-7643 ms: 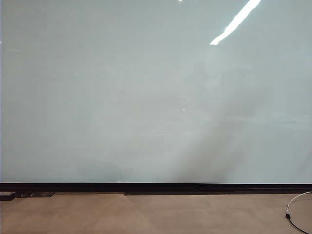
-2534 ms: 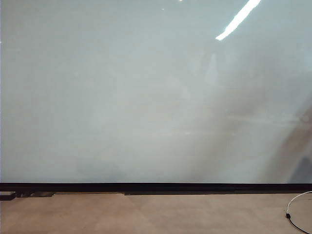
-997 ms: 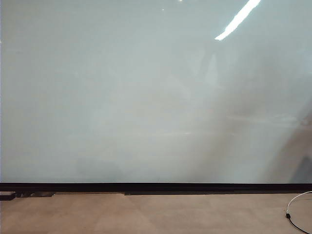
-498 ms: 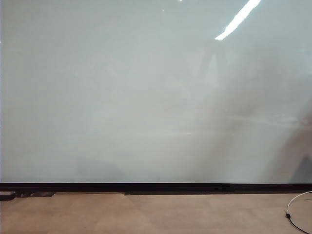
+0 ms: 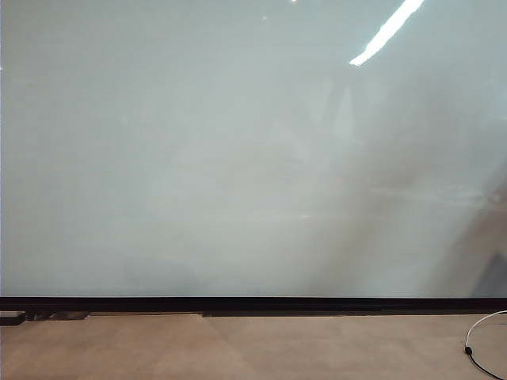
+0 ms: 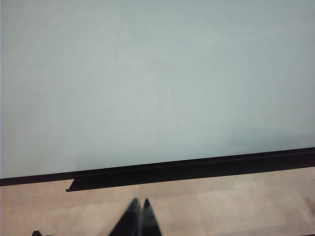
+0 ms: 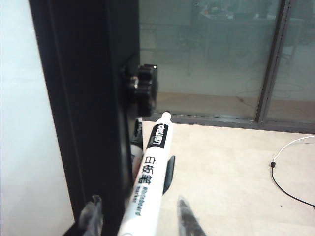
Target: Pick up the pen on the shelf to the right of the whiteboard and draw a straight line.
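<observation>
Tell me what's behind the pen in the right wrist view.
Behind the pen, between the right gripper's open fingers, stands the whiteboard's black frame with a black knob; beyond, glass doors. Its holder is hidden.

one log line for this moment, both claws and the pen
phase: grasping pen | right claw: astride pen beside board frame, fingers apart | left claw: shut, facing whiteboard | line: none

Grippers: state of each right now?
Left gripper: shut, holding nothing, hanging low before the whiteboard.
Right gripper: open, jaws either side of the pen, by the whiteboard's right edge.
</observation>
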`<act>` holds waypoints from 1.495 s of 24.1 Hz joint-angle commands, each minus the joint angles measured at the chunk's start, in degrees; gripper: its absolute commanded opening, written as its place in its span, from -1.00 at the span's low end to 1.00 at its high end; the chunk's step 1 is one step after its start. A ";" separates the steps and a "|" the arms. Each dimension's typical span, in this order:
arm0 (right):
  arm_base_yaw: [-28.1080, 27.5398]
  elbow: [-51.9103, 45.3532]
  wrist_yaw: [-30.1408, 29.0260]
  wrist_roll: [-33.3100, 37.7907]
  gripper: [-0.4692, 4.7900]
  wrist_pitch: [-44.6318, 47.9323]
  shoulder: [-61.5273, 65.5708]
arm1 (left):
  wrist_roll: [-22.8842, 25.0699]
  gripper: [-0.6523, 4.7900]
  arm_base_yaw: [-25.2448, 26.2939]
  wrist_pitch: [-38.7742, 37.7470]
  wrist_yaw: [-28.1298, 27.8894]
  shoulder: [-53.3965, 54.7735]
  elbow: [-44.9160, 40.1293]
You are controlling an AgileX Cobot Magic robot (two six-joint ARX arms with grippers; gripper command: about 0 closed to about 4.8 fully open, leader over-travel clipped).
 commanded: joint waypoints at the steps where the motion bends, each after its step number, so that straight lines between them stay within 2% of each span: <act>1: 0.04 0.11 -0.17 0.07 -0.27 0.94 -0.15 | 0.04 -0.78 -0.02 0.70 0.13 0.00 0.20; 10: 0.04 0.11 -0.17 0.04 -0.28 0.94 -0.15 | 0.04 -0.78 -0.02 0.70 0.13 0.00 0.20; 12: 0.04 0.11 -0.17 0.04 -0.43 0.94 -0.15 | 0.04 -0.78 -0.02 0.70 0.13 0.00 0.20; 20: 0.04 0.11 -0.15 0.02 -0.44 0.92 -0.13 | 0.04 -0.78 -0.02 0.70 0.13 0.00 0.20; 23: 0.04 0.11 -0.17 0.02 -0.55 0.94 -0.13 | 0.04 -0.78 -0.02 0.70 0.13 0.00 0.20; 32: 0.02 0.11 -0.15 0.02 -0.55 1.14 -0.13 | 0.04 -0.78 -0.02 0.70 0.13 0.00 0.20; 35: -0.90 0.20 0.83 0.04 -0.74 2.01 -0.94 | 0.04 -0.78 -0.02 0.70 0.13 0.00 0.20; 36: -1.90 0.20 1.70 0.02 -0.74 2.01 -1.38 | 0.04 -0.78 -0.02 0.70 0.15 0.00 0.20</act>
